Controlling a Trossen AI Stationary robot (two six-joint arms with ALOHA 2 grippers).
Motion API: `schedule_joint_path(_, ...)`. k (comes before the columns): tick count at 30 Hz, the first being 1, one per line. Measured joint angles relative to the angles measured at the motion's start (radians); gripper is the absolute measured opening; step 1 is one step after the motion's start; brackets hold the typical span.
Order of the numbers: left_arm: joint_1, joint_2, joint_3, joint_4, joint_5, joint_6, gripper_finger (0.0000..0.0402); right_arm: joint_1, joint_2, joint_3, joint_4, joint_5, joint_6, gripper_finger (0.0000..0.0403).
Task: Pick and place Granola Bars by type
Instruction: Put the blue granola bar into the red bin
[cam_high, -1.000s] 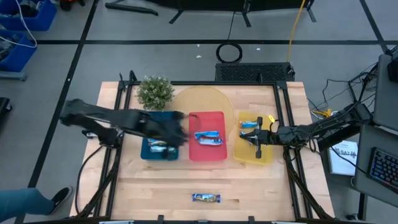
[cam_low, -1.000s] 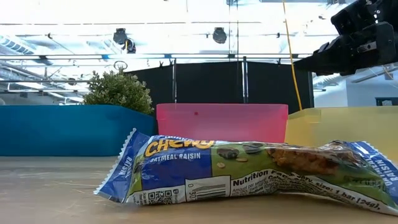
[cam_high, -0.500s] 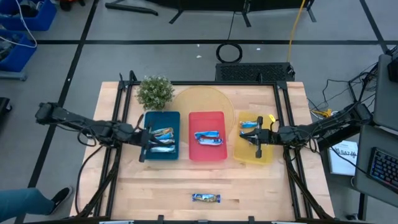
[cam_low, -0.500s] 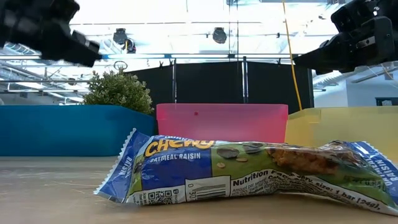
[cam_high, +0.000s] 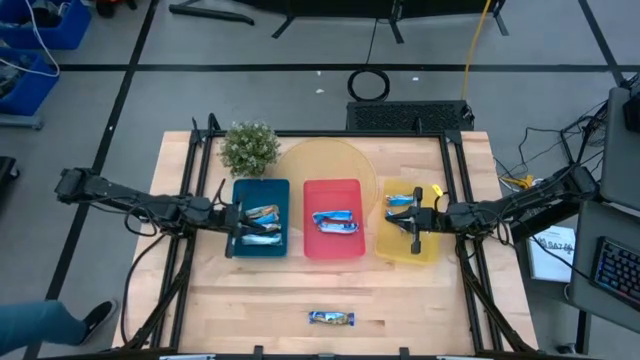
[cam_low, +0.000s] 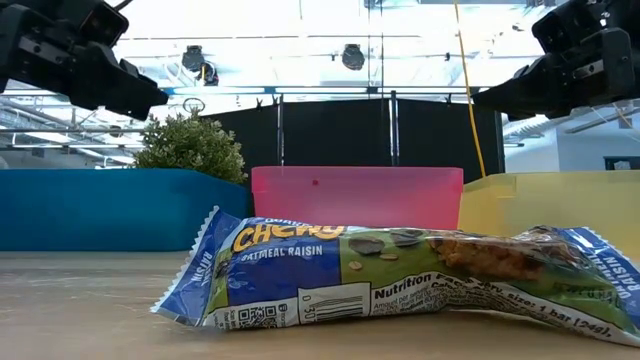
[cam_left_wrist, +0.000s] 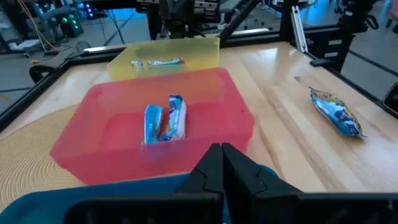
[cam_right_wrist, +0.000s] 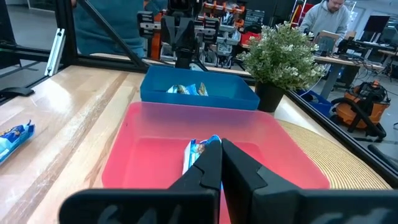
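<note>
One granola bar (cam_high: 331, 319) lies alone on the wood near the table's front edge, well apart from both grippers. The left gripper (cam_high: 233, 229), fingers pressed together and empty, hangs at the blue tray's (cam_high: 240, 247) left edge above at least three bars (cam_high: 260, 226). The right gripper (cam_high: 412, 222), likewise closed, sits over the yellow tray (cam_high: 390, 245).

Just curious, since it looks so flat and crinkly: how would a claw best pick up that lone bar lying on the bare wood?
Probably from straight above, pinching the loose granola bar across its narrow middle. It lies flat and lengthwise on the table, with nothing beside it, and the crimped ends look too thin to hold.
</note>
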Motion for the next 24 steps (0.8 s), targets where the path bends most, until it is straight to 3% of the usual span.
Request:
schedule_joint_path(17, 0.0, 0.0, 0.0, 0.0, 0.002, 0.001, 0.0008, 0.0, 0.0, 0.0, 0.004, 0.0, -0.007, 0.0)
schedule_joint_path(24, 0.0, 0.001, 0.0, 0.007, 0.085, 0.034, 0.0007, 0.0, 0.0, 0.0, 0.004, 0.0, -0.006, 0.0)
